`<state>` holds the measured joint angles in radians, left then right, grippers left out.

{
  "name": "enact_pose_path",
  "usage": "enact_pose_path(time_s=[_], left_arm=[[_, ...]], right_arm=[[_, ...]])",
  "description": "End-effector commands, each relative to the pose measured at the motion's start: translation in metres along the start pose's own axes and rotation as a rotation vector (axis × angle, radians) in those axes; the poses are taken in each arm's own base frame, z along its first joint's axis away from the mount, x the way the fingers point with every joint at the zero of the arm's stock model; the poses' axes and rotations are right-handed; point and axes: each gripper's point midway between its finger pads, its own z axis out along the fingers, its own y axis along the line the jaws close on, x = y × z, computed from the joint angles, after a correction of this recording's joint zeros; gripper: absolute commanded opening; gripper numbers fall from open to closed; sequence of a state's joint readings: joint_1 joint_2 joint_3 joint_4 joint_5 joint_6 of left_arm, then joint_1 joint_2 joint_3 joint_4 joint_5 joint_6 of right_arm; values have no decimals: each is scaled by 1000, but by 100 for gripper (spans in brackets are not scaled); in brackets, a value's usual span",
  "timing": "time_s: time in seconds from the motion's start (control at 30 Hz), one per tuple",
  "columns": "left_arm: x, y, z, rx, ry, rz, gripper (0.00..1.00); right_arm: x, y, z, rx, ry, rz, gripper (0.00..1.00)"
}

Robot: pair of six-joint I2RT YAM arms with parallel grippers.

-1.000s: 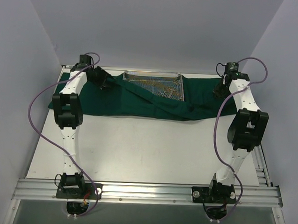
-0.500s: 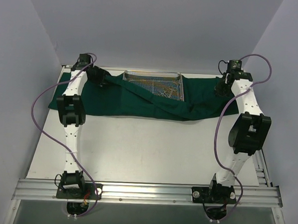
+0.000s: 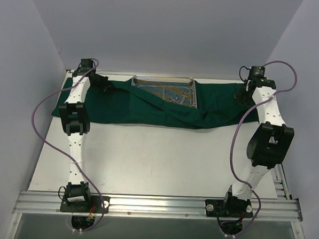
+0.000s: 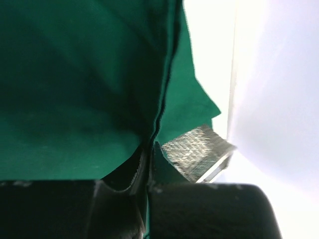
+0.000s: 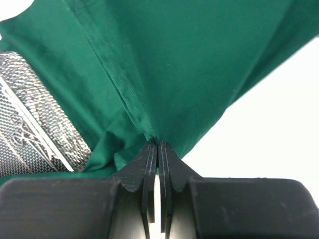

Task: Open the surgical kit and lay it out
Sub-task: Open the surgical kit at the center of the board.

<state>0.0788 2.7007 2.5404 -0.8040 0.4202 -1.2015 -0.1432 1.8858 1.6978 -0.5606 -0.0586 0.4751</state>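
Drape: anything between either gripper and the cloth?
Nothing visible. The left gripper is shut on a fold of the drape at its left end, the right gripper on a fold at its right end. The tray lies between them, apart from both.

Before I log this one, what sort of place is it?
Probably a robot test cell: plain walls enclose a white table, an aluminium rail carries both arm bases, and the props are a green drape and mesh tray.
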Motion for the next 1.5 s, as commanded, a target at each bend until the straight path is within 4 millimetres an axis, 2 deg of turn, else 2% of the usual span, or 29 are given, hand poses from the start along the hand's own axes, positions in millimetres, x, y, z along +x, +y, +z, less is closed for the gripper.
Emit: enact_pose_path(time_s=[0.0, 0.03, 0.1, 0.13, 0.17, 0.2, 0.23, 0.27, 0.3, 0.33, 0.37, 0.4, 0.47, 0.5, 0.53, 0.63, 0.67, 0.7, 0.73, 0.8, 0.87, 0.9, 0.93, 1.03, 1.1, 1.2, 1.3, 1.37, 1.47], left_arm=[[0, -13, -36, -12, -42, 76, 2], [2, -17, -51, -14, -57, 148, 2], [7, 2, -67, -104, -68, 255, 2], [11, -4, -88, -111, -89, 305, 2], [15, 5, -99, -152, -91, 337, 2], [15, 28, -101, -228, -92, 386, 2], [19, 22, -129, -222, -126, 416, 2], [20, 26, -138, -234, -142, 433, 2], [24, 54, -138, -296, -123, 455, 2], [31, 40, -165, -245, -164, 497, 2], [32, 41, -173, -238, -183, 523, 2], [40, 50, -191, -254, -188, 563, 2], [51, 65, -207, -285, -169, 594, 2], [59, 69, -227, -285, -174, 619, 2], [67, 94, -229, -339, -139, 610, 2], [89, 129, -256, -373, -109, 609, 2], [96, 166, -257, -458, -68, 573, 2], [103, 173, -273, -443, -99, 557, 2], [112, 205, -271, -487, -59, 527, 2], [120, 223, -287, -467, -49, 475, 2], [131, 247, -290, -489, 2, 441, 2], [134, 254, -293, -495, 7, 435, 2], [137, 260, -295, -513, 21, 429, 2], [147, 290, -300, -595, 60, 406, 2], [154, 307, -301, -633, 84, 395, 2], [165, 325, -302, -673, 130, 376, 2], [172, 327, -306, -679, 153, 362, 4], [170, 328, -304, -677, 137, 361, 8], [175, 330, -306, -697, 169, 328, 15]], right_arm=[[-7, -19, -30, 19, -21, 24, 0], [-3, -29, -31, 49, -3, 24, 0], [-5, -45, -37, 83, 3, 33, 0], [0, -53, -40, 111, 24, 33, 0], [1, -59, -42, 120, 34, 37, 0], [-2, -68, -47, 135, 35, 50, 0], [1, -75, -50, 149, 50, 53, 0], [1, -79, -55, 156, 50, 59, 0], [2, -84, -57, 167, 57, 64, 0], [4, -91, -60, 182, 68, 73, 0], [7, -97, -60, 197, 81, 66, 0], [11, -101, -60, 207, 98, 65, 0], [19, -119, -63, 267, 130, 64, 0], [24, -125, -65, 291, 144, 62, 0], [27, -131, -67, 304, 155, 66, 0], [45, -143, -74, 350, 200, 67, 0], [50, -148, -76, 367, 212, 69, 0], [65, -154, -80, 390, 257, 68, 0], [72, -158, -82, 405, 278, 63, 0], [92, -169, -89, 447, 328, 42, 0], [101, -188, -97, 519, 342, 9, 0], [115, -199, -101, 564, 387, -13, 0], [118, -206, -103, 598, 382, -12, 0], [123, -205, -110, 588, 362, 5, 0], [119, -219, -119, 647, 334, 29, 0], [123, -226, -118, 683, 348, 20, 0], [121, -241, -123, 774, 341, 42, 0], [124, -244, -119, 785, 367, 42, 5], [127, -245, -117, 795, 382, 39, 0]])
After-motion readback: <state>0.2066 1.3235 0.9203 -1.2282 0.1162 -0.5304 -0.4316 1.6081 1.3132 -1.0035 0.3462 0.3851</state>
